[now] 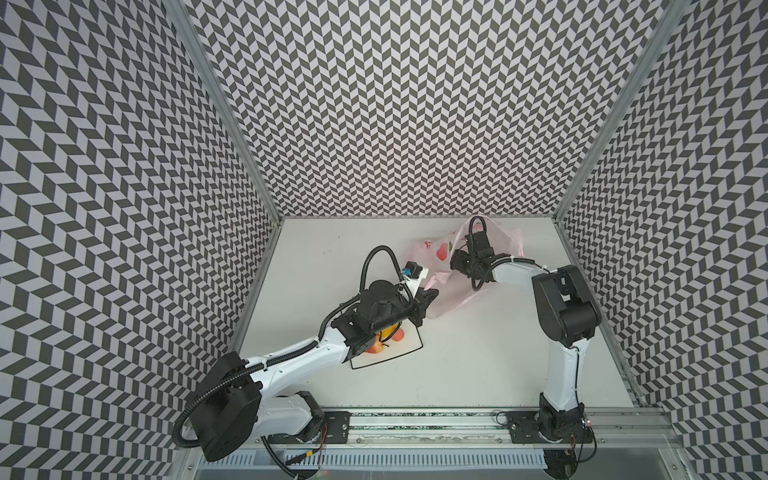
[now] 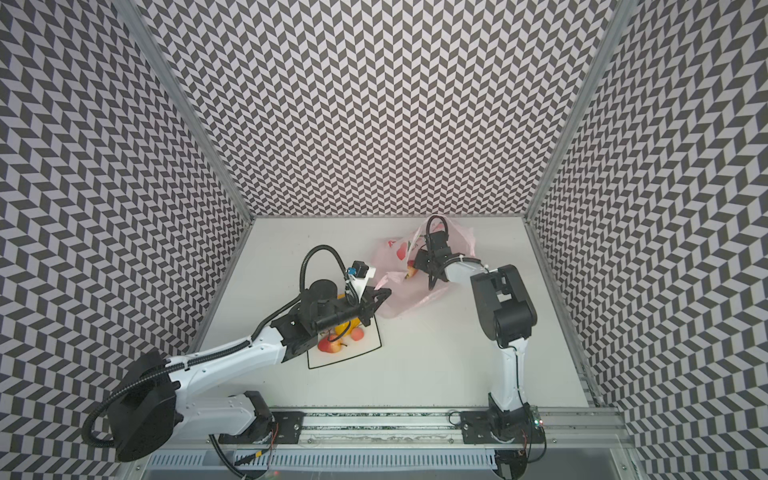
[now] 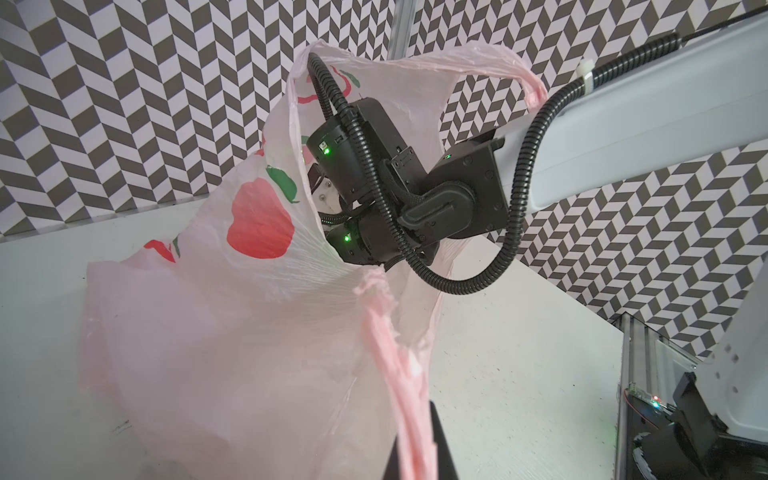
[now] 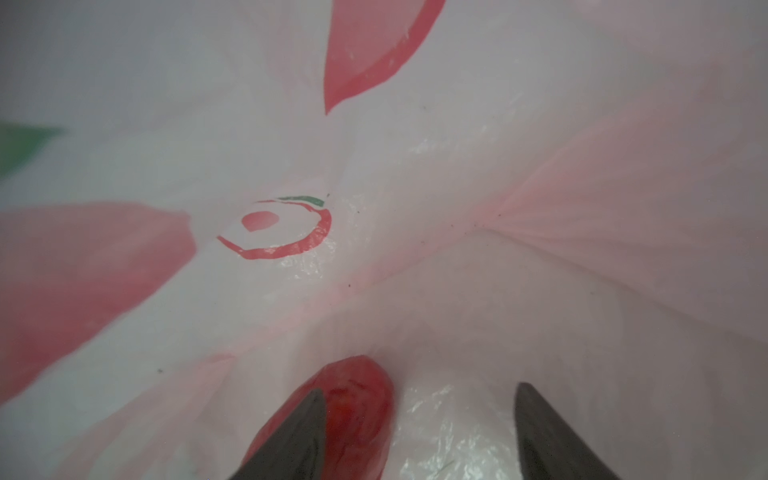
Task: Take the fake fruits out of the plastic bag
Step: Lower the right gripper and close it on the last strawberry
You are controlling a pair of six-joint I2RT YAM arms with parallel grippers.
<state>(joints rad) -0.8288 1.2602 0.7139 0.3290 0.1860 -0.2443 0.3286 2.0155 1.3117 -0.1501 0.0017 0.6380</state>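
While inside plastic bag (image 3: 208, 332), right claw (image 4: 419, 388) agape beside red fruit (image 4: 361, 399).

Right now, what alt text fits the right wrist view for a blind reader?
Seen from inside the pale pink plastic bag, the right gripper is open, and a glossy red fruit sits by one of its dark fingertips.

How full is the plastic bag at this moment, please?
Not empty: a glossy red fruit lies inside the plastic bag, close beside the open right gripper. Whether more fruits remain, I cannot tell.
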